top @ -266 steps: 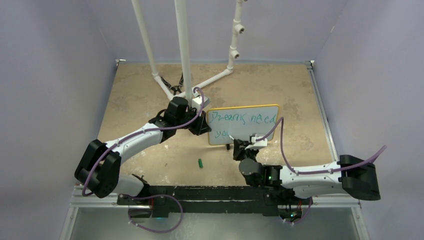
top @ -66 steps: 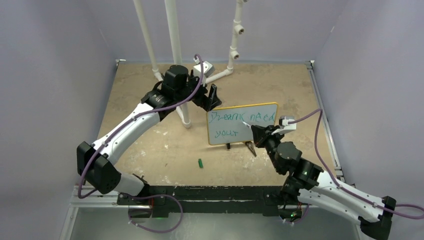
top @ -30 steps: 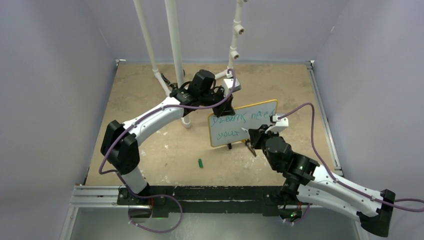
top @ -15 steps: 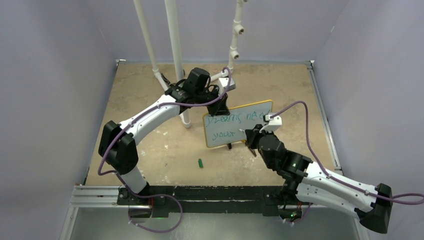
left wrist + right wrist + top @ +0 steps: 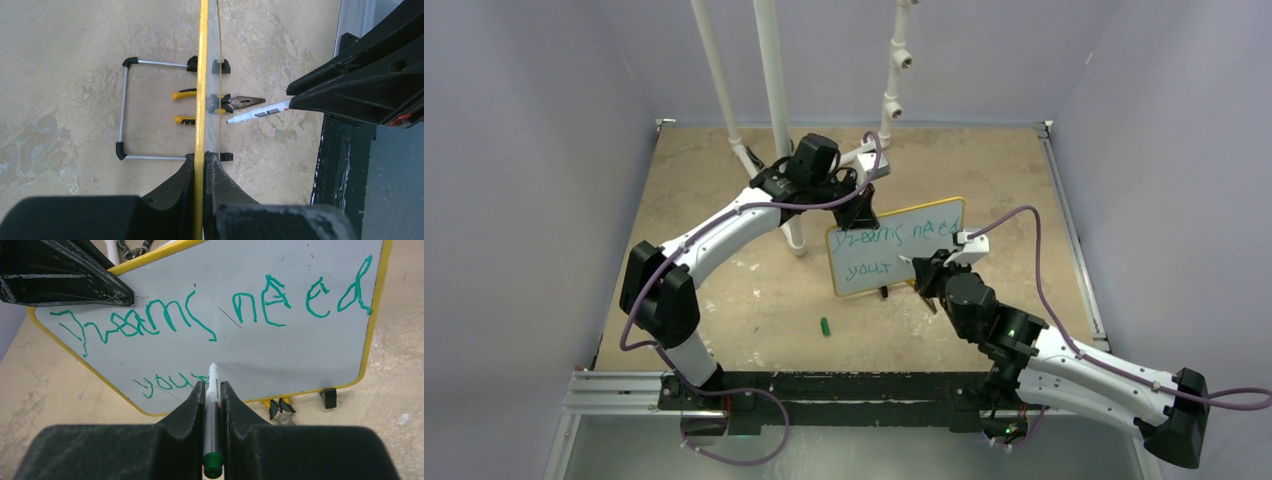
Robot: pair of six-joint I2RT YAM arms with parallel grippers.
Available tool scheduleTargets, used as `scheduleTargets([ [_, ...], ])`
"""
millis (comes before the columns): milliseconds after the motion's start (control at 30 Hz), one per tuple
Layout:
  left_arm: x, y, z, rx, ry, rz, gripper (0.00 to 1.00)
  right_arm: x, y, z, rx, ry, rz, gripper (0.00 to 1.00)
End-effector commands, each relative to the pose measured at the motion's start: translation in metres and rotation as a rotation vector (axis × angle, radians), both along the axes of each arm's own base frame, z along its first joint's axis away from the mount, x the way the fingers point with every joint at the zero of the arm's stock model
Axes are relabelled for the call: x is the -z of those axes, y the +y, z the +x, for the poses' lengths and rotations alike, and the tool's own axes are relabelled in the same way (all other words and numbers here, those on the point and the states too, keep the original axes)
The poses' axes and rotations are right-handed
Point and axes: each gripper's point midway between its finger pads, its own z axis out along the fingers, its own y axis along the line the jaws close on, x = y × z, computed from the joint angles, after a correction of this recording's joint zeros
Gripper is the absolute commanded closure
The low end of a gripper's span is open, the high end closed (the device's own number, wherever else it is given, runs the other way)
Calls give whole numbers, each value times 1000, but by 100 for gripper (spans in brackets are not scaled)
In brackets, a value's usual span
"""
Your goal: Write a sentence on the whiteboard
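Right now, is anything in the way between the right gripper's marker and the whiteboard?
Nothing visible. The marker in the right gripper points straight at bare whiteboard beside the sentence. The left gripper clamps the top edge, off to the side.

Whiteboard (image 5: 300, 355): green handwritten sentence (image 5: 200, 320). Top line reads "Dreams need", edge to edge. Second line reads "your", near the lower left corner.

Even, soft light is cast from above, and only faint shadows are seen on the counter (image 5: 714, 200). Close foregrounds in the wrist views are blurred.
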Motion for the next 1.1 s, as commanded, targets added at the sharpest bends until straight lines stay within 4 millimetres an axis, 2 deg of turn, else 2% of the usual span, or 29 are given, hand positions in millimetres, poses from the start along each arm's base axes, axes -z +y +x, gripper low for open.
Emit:
scheduleTargets([
  [0,2,28,17,-81,-46,62,100,-7,1,3,1,-26,16,100],
  [300,6,41,6,-70,-19,52,100,-13,3,0,-20,-37,31,100],
  [500,5,47,7,-91,-28,42,100,-6,6,1,-13,-17,2,100],
  [867,4,48,9,-101,-27,35,100,4,15,-2,-17,-6,-34,100],
  [1067,4,48,9,-99,-25,33,100,5,11,1,11,-8,-42,100],
])
